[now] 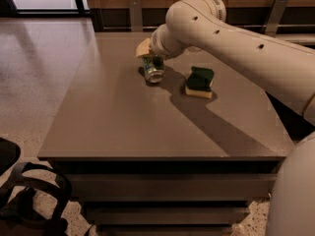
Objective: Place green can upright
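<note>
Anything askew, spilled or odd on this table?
The green can on the far part of the table is tilted rather than upright, with one silver end facing the camera. The tool is right at its upper end. The green-and-yellow sponge lies flat. No spill is visible.

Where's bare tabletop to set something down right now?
Free: the front half of the table, from its near edge up to the green can and sponge; also the left strip beside the can. Crowded: back centre, where the gripper is at the can, sponge to its right.
</note>
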`<state>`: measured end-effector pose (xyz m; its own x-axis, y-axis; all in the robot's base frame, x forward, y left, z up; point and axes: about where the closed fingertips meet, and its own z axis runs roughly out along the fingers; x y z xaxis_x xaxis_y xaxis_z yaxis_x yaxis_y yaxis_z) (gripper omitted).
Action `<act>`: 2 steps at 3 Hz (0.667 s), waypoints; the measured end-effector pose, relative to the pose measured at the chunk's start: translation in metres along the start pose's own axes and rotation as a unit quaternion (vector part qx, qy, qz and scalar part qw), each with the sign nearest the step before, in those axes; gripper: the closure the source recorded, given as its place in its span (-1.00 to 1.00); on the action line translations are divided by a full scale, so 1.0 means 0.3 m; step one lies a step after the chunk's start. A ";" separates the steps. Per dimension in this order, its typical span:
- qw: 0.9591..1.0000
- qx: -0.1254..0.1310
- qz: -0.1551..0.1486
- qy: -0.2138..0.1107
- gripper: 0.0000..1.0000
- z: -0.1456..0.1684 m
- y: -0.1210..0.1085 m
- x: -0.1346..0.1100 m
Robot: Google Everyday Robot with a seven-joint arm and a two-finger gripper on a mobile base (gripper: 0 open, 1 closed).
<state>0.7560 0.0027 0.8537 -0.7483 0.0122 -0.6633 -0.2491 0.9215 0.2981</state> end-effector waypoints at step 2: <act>0.988 -0.063 -0.076 -0.118 1.00 -0.145 -0.020 -0.184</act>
<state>0.7721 -0.0204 0.9183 -0.5348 -0.0190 -0.8448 -0.4341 0.8639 0.2553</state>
